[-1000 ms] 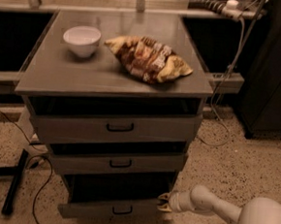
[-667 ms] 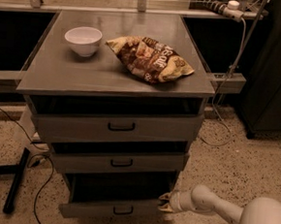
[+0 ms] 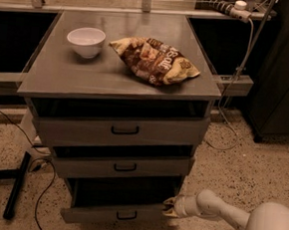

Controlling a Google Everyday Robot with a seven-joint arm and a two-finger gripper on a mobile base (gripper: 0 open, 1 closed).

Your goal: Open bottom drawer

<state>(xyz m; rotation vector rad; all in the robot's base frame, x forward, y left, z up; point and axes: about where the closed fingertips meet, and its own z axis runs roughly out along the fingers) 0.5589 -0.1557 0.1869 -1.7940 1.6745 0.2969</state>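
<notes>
**Gripper at right end of bottom drawer, 3-drawer grey cabinet**

Grey metal cabinet (image 3: 122,80) in the centre of the scene, with 3 drawer fronts stacked on its near face. Bottom drawer (image 3: 91,213) is lowest, down by the floor, with the narrowest front of the 3. It has a small black loop handle (image 3: 126,215) at its centre. A tall dark opening shows above its front, so it looks partly pulled out toward the near side. Middle drawer (image 3: 150,166) and top drawer (image 3: 78,129) each have a black handle and a thinner dark gap above.

Gripper (image 3: 169,207) is low, at the right end of the bottom drawer front, right against the corner. It is partly open; cannot tell whether it grips anything. White arm (image 3: 212,207) runs from it to the right and near, to the white robot body (image 3: 270,229) in the near right corner.

On the cabinet top: 1 white bowl (image 3: 86,41) far left, 1 crumpled snack bag (image 3: 154,60) to its right, apart from the bowl.

Other items: power strip (image 3: 225,4) far right with a cable (image 3: 241,59) hanging down, black stand leg (image 3: 16,187) on the speckled floor (image 3: 250,165) near left.
</notes>
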